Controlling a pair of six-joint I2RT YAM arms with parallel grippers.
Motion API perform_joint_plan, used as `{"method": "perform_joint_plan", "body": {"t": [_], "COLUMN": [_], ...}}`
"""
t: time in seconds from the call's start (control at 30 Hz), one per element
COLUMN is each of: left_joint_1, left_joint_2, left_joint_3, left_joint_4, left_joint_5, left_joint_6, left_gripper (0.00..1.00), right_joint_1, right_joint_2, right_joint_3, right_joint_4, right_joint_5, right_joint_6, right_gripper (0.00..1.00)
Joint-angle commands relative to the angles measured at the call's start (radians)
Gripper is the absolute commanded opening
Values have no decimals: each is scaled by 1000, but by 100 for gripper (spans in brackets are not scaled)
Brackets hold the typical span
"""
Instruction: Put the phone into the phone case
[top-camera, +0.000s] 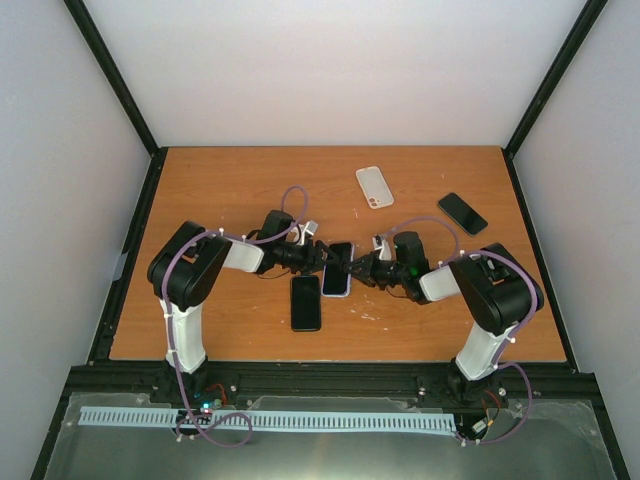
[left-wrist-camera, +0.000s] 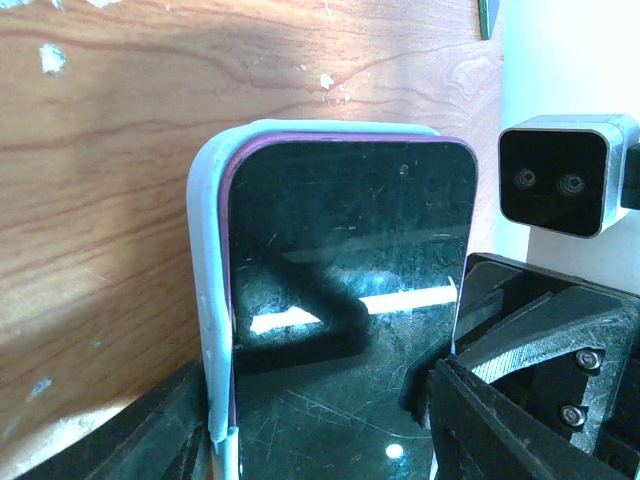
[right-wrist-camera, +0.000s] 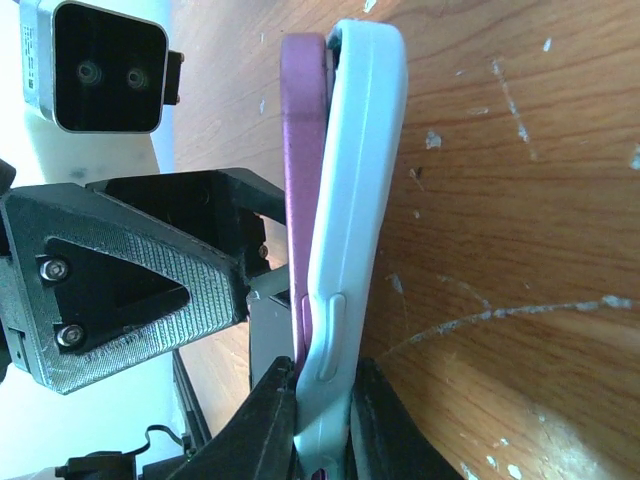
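**A:** How does the phone (left-wrist-camera: 350, 300) look?

**B:** It has black glossy glass with fine scratches, round corners and a purple rim. It lies partly inside the case (right-wrist-camera: 350, 200), which is pale blue, smooth and matte, between both pairs of fingers.

**A:** And the fingers?

**B:** The right fingers (right-wrist-camera: 268, 425) pinch phone and case together through the thickness. The left fingers (left-wrist-camera: 160, 430) clamp the case across its width. Behind is the scratched wooden tabletop (right-wrist-camera: 520, 200).
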Motion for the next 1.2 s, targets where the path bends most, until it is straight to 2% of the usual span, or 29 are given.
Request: {"method": "perform_joint_plan", "body": {"t": [0.0,0.07,0.2,0.3,0.37,0.5,0.67,0.87,1.17], "left_joint_1": [-22,-22,-21,-22,-21,-21,-2,45,52], "left_joint_2": [0,1,1,2,1,-29,-127,-335,-563], "left_joint_3": [-5,2,9,12,13,-1,-28,-109,-189], "left_joint_4": [-65,-82,-96,-97,-92,-82,-104,-105,-102], "left_joint_5": [21,13,5,3,3,-4,-33,-17,140], "left_joint_6": [22,28,31,28,23,5,-2,2,31], "left_gripper": [60,59,58,57,57,57,61,69,69], "right_joint_1": [0,1,1,1,0,0,1,1,11], "right_joint_2": [18,14,-7,-15,-14,-29,-101,-254,-493], "right_joint_3": [32,38,43,58,69,77,60,31,-8], "right_joint_4": [-32,-47,-74,-130,-159,-202,-201,-194,-146], "right_joint_5": [11,18,28,37,43,65,58,2,-118], "right_joint_6": [-23,-26,-37,-66,-83,-113,-116,-112,-62], "right_gripper": [7,9,29,34,30,13,3,3,3]}}
